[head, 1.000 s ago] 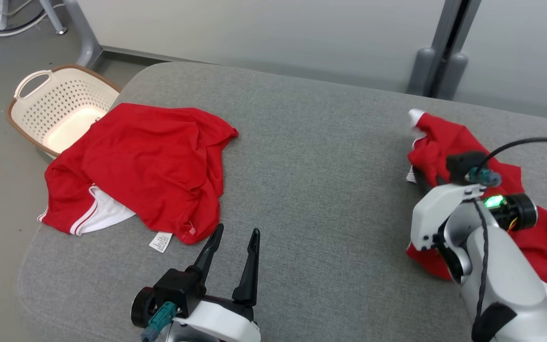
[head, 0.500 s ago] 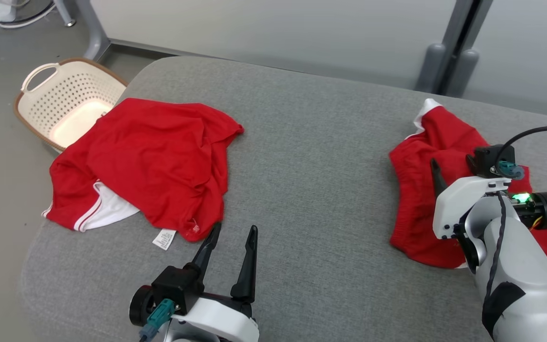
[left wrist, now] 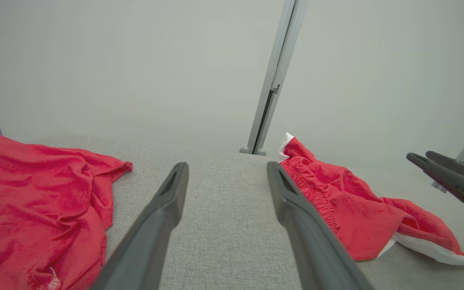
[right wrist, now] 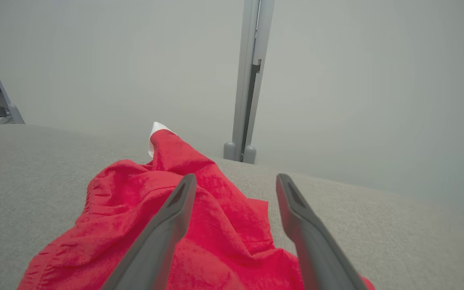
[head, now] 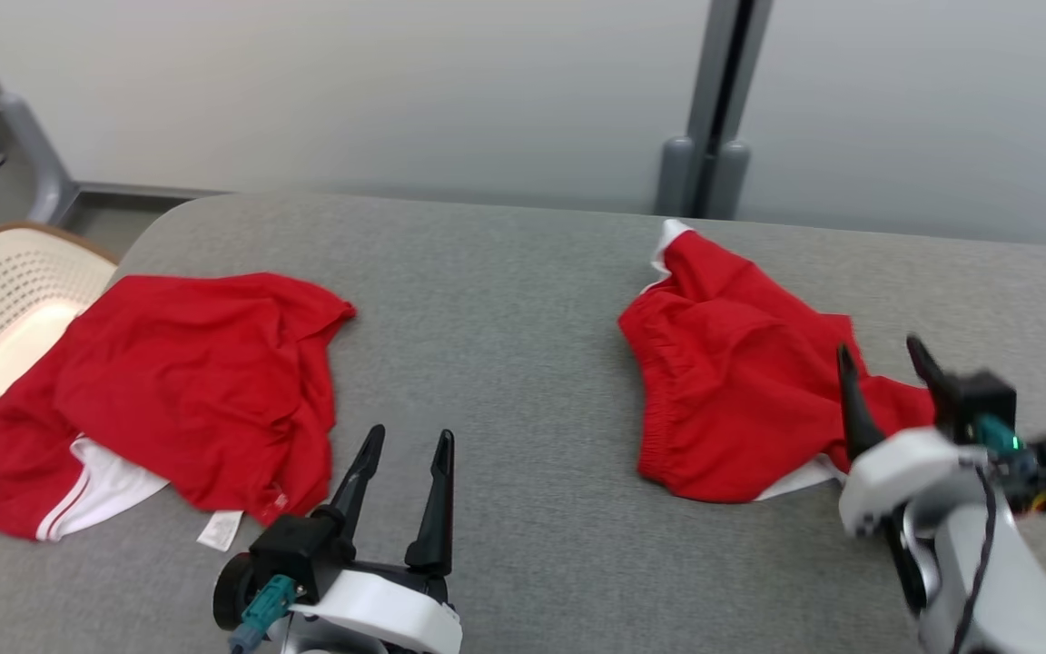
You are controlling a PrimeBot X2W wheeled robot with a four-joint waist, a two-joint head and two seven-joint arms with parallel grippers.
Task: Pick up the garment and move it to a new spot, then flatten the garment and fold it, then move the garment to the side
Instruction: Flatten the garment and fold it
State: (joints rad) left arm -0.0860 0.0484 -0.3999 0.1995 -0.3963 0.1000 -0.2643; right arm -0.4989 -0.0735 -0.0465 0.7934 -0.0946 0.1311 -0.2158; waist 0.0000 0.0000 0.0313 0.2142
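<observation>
Grey fabric is seen covering the bench (head: 523,300), with a pale wall (head: 396,91) and a grey post (head: 714,109) behind it. The shorts (head: 723,391), red with white trim, are found crumpled on the right half of the bench, one white-edged corner turned up towards the post. A red shirt (head: 178,381) is spread on the left half, well apart from the shorts, with a white tag (head: 219,530) at its near hem; a cream basket (head: 5,291) is seen off the bench's left end. The right claw (head: 877,345) is held above the right end of the shorts, its fingers spread wide with nothing between them. In the left wrist view those fingers are seen raised clear of the cloth. The right forearm is brought in from the lower right, the wrist angled so that the fingers point away towards the wall; in the right wrist view one finger is lined over the red cloth and the other over bare bench. The left claw (head: 411,431) is held up over the near edge, likewise wide open and empty, its fingers pointed up the bench between the two garments and just beside the shirt's near corner.
</observation>
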